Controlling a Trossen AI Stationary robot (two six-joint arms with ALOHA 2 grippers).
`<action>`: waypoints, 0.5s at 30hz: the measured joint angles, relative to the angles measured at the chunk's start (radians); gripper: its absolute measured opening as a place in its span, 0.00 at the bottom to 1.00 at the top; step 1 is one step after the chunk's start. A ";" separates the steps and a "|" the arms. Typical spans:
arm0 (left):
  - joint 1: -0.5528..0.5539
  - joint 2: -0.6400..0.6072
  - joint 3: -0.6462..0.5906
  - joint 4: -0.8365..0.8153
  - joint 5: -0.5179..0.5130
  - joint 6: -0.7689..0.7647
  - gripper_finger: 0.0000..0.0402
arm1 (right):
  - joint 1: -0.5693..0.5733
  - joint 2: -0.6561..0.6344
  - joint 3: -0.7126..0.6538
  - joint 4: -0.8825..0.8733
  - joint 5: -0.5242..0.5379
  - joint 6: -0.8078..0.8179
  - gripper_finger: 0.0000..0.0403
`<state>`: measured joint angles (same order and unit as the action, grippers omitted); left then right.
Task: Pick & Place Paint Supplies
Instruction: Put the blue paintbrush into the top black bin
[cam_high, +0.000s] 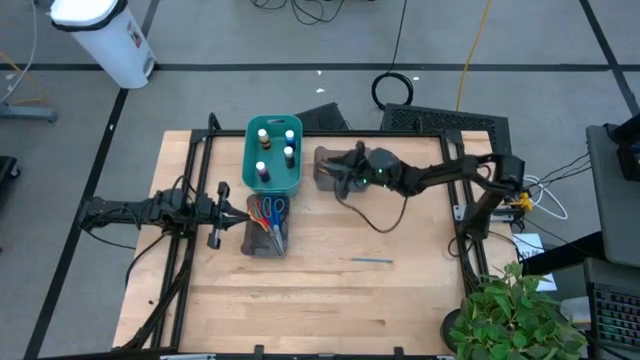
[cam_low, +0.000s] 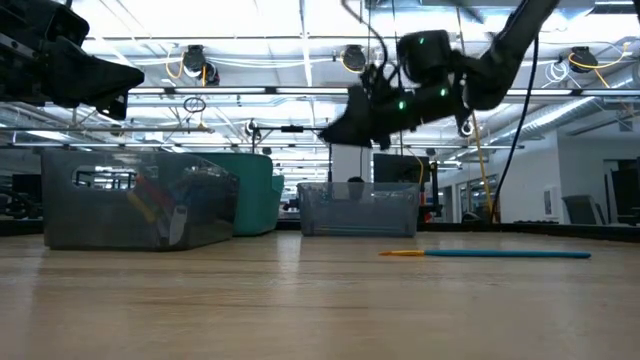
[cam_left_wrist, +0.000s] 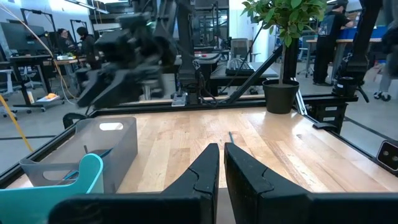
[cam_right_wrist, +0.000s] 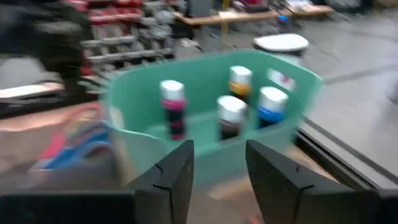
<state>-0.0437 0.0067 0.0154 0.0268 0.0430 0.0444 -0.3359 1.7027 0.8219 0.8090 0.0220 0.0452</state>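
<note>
We hover our right gripper (cam_high: 335, 176) over the clear grey bin (cam_high: 333, 168) beside the teal bin (cam_high: 273, 156), fingers parted, empty. Left gripper (cam_high: 222, 210) waits shut. Next, we judge: the thin blue brush (cam_high: 370, 260), lying nearer us, wants picking.

We find no legible text, brand, number or sign in any view. The white cylinder (cam_high: 105, 38) beyond the table carries a small red-and-dark mark, too small to read. The paint bottles (cam_right_wrist: 231, 116) show no readable labels.
</note>
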 joint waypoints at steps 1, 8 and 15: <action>0.000 0.000 0.000 0.000 0.000 0.000 0.08 | 0.025 -0.014 0.000 0.000 0.000 -0.006 0.36; 0.000 0.000 0.000 0.000 0.000 0.000 0.08 | 0.261 -0.080 0.001 -0.049 0.000 -0.077 0.42; 0.000 0.000 0.000 0.000 0.000 0.000 0.08 | 0.503 -0.080 0.019 -0.310 0.127 -0.072 0.41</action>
<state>-0.0437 0.0063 0.0154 0.0266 0.0429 0.0444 0.1673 1.6231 0.8413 0.4986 0.1488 -0.0273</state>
